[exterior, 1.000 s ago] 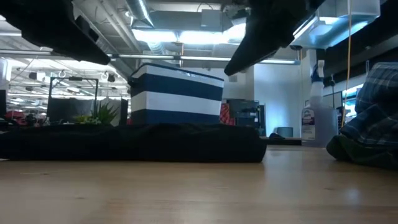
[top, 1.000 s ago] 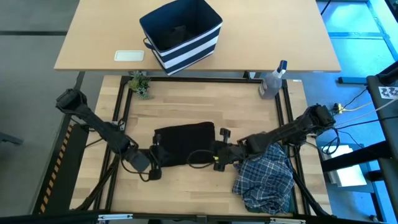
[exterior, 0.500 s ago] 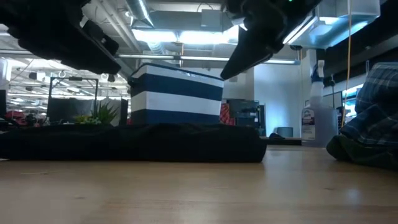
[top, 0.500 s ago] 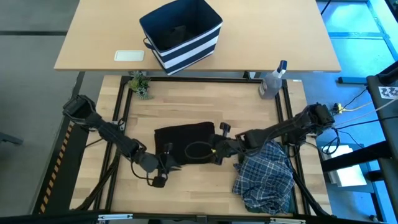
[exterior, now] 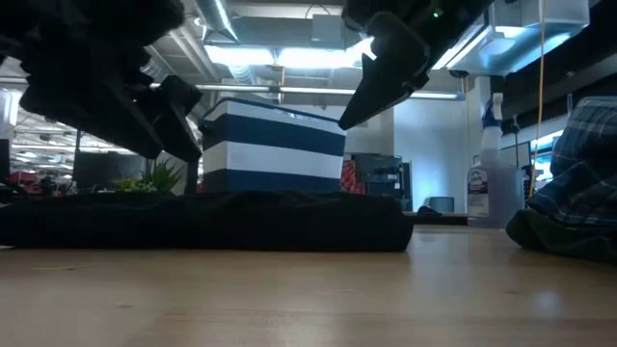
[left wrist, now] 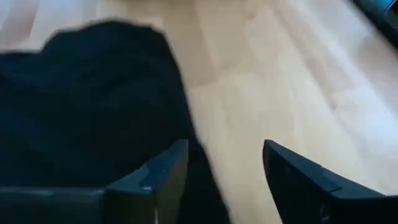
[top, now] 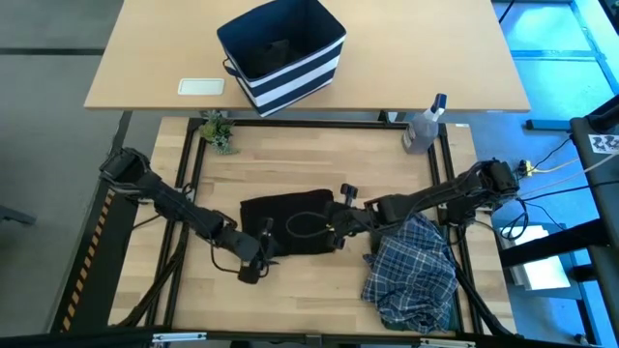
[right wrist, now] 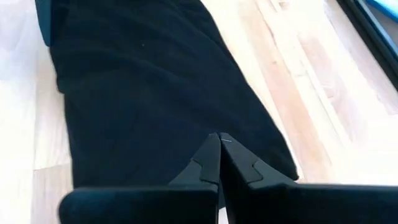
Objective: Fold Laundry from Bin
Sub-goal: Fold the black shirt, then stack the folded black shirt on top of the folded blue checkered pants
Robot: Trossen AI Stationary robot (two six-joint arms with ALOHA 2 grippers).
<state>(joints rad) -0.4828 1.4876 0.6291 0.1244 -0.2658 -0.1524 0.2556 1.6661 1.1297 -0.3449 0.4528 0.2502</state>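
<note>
Where the black garment (top: 288,223) lies folded flat at mid-table, the left gripper (top: 263,253) sits low at its near edge, fingers (left wrist: 163,180) parted with a clear gap, cloth under one finger and bare wood showing between them; nothing is clamped. Right gripper (top: 335,230): over the garment's right end, fingertips (right wrist: 219,163) pressed together, tips well above the cloth, holding nothing. Plaid shirt (top: 414,271): crumpled heap at the table's right near corner, apart from both claws. Bin (top: 281,54): striped, on the far table, well apart.
</note>
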